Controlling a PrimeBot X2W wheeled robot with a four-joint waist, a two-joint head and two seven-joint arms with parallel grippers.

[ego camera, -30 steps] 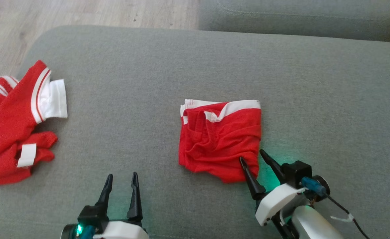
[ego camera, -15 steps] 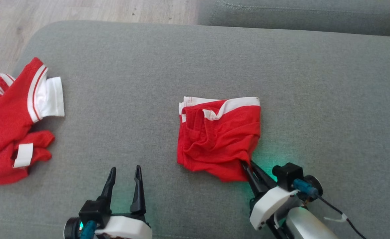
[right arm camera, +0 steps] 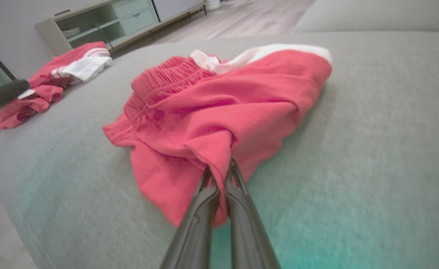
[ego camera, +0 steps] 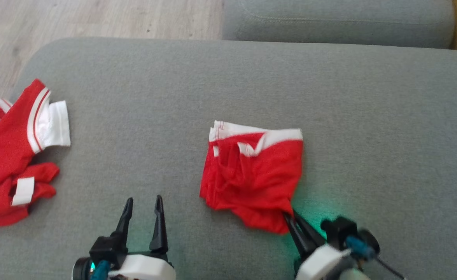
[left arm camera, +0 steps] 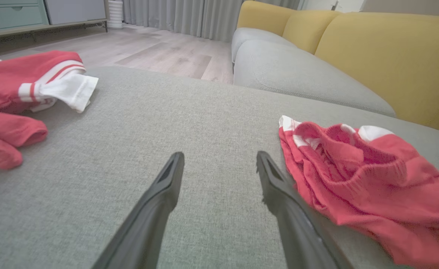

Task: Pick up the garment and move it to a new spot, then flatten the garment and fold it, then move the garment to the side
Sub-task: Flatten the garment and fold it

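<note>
The head camera looks down on the grey cushion. Both wrist cameras sit low, sharing the red shorts.

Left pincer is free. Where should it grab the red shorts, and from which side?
Probably the red shorts' near left corner, approached low from the left: its rumpled edge offers a fold to pinch, mirroring the right pincer's hold on the near right corner.
</note>
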